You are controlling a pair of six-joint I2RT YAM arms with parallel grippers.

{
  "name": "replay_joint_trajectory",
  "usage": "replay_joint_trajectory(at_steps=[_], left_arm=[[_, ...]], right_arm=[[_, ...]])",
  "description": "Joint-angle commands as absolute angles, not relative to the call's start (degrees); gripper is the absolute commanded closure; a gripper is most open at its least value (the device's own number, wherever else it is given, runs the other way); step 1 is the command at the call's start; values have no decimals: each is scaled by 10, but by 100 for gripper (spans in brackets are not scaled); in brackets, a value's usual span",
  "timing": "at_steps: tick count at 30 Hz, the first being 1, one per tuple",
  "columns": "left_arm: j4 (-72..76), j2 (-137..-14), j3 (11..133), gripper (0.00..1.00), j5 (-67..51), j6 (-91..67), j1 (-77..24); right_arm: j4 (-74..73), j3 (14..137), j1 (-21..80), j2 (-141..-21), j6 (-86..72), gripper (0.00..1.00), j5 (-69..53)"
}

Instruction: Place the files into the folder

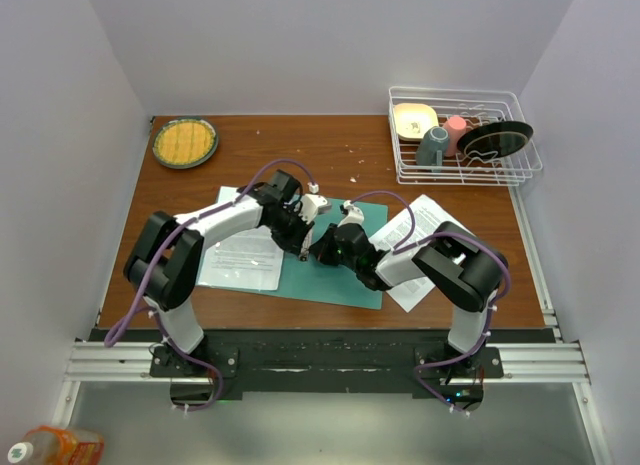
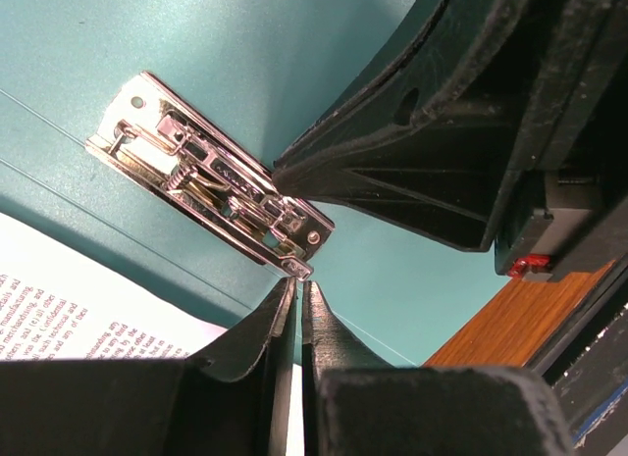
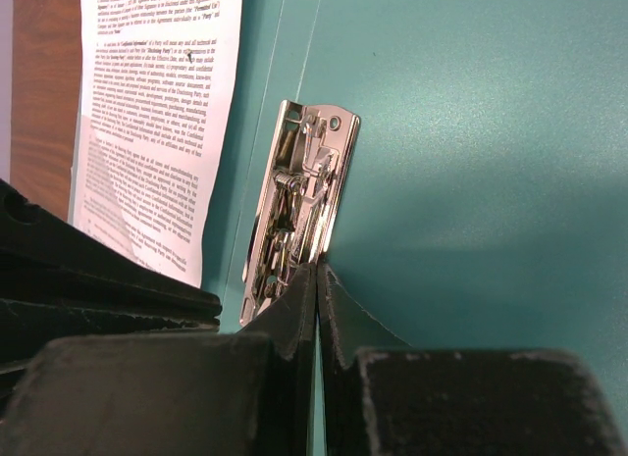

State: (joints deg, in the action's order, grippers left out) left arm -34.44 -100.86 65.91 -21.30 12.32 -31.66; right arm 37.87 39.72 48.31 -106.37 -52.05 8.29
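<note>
The teal folder (image 1: 340,275) lies open in the middle of the table, with a shiny metal spring clip (image 2: 211,181) on its inner face. One printed file sheet (image 1: 240,260) lies at the folder's left side. Another (image 1: 420,225) lies on the table to its right. My left gripper (image 1: 308,235) is shut, its tips (image 2: 297,284) at one end of the clip. My right gripper (image 1: 322,250) is shut, its tips (image 3: 317,270) at the near end of the clip (image 3: 304,191). The right fingers (image 2: 392,172) touch the clip's edge in the left wrist view. Nothing shows between either pair of jaws.
A white wire dish rack (image 1: 465,135) with cups and plates stands at the back right. A green plate (image 1: 185,142) sits at the back left. Small crumbs lie on the wooden table (image 1: 300,145). Walls close in both sides.
</note>
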Motion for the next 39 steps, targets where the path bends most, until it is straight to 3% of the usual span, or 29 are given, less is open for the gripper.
replay_joint_trajectory(at_steps=[1, 7, 39], left_arm=[[-327, -1020, 665, 87, -219, 110, -320], [-327, -1026, 665, 81, -215, 112, -320], [-297, -1076, 641, 86, -211, 118, -328]], right_arm=[[270, 367, 484, -1088, -509, 100, 105], [265, 367, 484, -1085, -507, 100, 105], [273, 362, 485, -1103, -512, 100, 91]])
